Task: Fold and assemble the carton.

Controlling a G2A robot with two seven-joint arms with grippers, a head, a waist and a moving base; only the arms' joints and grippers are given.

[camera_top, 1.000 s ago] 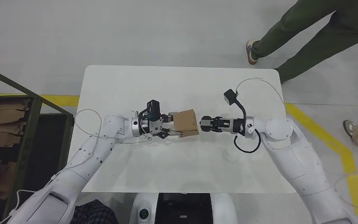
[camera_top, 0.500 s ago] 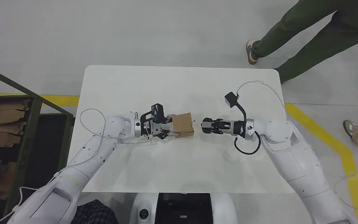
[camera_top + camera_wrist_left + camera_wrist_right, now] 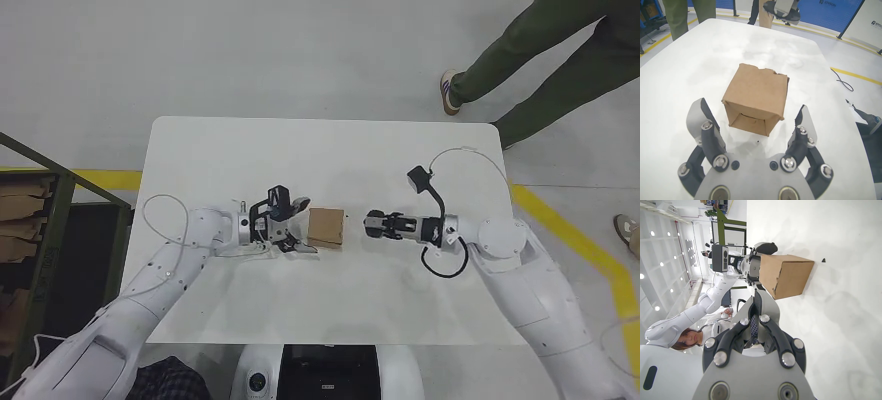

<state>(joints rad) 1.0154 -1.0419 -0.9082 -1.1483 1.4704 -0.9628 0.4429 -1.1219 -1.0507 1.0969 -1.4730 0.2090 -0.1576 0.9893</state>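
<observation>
**Item 1. Left gripper** (image 3: pixel 753 106). Jaws spread wide and holding nothing. The two fingers (image 3: pixel 702 115) stand to either side of the carton's near end, just short of it and not touching.

**Item 2. Right gripper** (image 3: pixel 755 294). Fingers pressed flat together, empty. It is held well above the table, on the carton's opposite side, near it but apart.

**Item 3. Carton** (image 3: pixel 757 94). A small brown box, formed into a cube and sitting free on the table between the two grippers, roughly mid-table in the top view (image 3: pixel 325 226).
- End facing the left gripper: open, showing the inside of the box.
- Edge facing the right gripper: ragged and torn, with the seam there gaping a little (image 3: pixel 779 279).

**Item 4. Table** (image 3: pixel 250 150). White and smooth.

**Item 5. Green rack** (image 3: pixel 40 230). Beside the table on the left arm's side, holding flat brown sheets.

**Condition and hazards (judgement).**
- Assembly looks incomplete, and the torn seam is the weak point.
- Nothing grips the box, so a prod from the closed right fingers would likely slide or tip it on the slick top rather than seat a flap.
- The ragged flap may spring out again unless the opposite side is braced.
- If the left jaws close hard on the thin walls, they could dent them or bend the open end.
- A grip placed off-centre would twist the cube.
</observation>
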